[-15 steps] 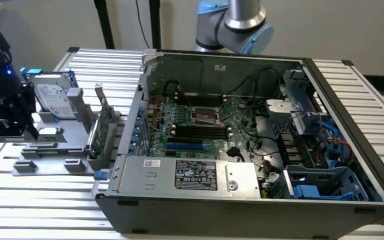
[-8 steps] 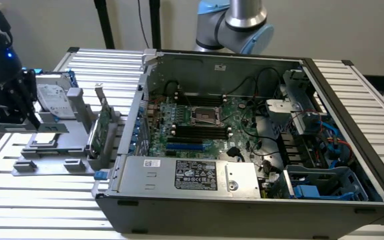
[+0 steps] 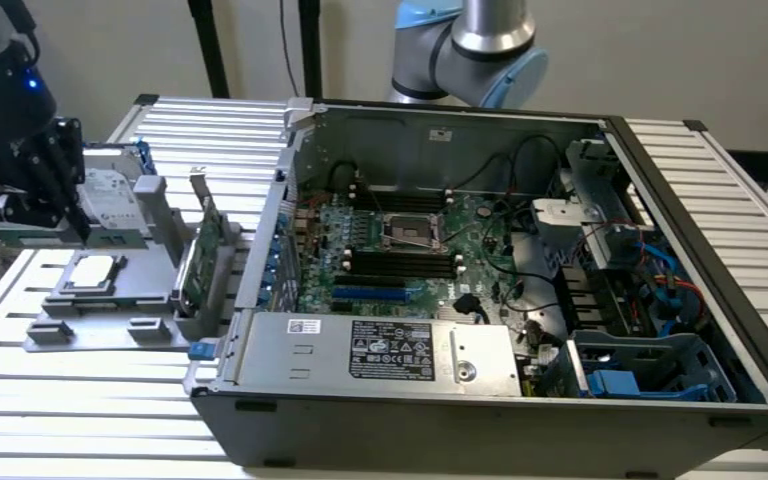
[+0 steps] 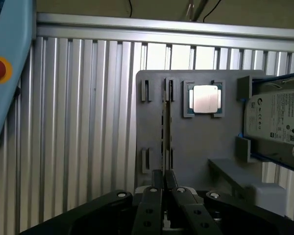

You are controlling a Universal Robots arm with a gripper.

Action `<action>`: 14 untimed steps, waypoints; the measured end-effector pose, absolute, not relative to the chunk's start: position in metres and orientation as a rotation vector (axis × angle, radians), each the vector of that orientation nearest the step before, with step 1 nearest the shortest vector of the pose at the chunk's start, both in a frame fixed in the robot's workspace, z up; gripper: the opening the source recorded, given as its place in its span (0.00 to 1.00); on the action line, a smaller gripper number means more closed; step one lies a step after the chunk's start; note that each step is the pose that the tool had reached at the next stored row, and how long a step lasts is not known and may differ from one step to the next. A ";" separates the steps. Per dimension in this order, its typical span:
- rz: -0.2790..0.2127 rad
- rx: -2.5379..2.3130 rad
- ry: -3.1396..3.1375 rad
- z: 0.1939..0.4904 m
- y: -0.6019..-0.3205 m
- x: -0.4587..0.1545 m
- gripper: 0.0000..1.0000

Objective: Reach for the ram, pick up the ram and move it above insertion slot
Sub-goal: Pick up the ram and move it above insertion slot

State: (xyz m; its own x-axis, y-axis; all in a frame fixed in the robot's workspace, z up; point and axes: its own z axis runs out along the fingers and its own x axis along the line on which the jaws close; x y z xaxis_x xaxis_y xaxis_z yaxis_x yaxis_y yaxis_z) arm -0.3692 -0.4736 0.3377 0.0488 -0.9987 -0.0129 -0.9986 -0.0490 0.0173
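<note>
Pinching the ram (image 4: 164,127) — edge-on, a thin dark strip with small segments — between closed fingers of the gripper (image 4: 164,178), along the slots of the gray tray (image 4: 196,147) (just beside the silver processor (image 4: 204,99)).

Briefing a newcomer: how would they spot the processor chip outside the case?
At the exterior view's left, beside the open computer case, lies a grey fixture plate. The processor chip sits flat in its square pocket. Only it is square and silver-topped; the hard drive is bigger, the green card upright.
</note>
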 end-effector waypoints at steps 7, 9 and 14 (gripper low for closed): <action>-0.037 2.274 -2.165 0.346 -0.469 -0.355 0.13; -0.037 2.274 -2.166 0.349 -0.468 -0.351 0.13; -0.039 2.275 -2.166 0.357 -0.465 -0.340 0.13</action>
State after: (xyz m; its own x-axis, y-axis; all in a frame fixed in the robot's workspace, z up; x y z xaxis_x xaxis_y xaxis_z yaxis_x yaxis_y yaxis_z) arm -0.3402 -0.4650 0.3567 0.0487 -0.9987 -0.0176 -0.9987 -0.0490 0.0171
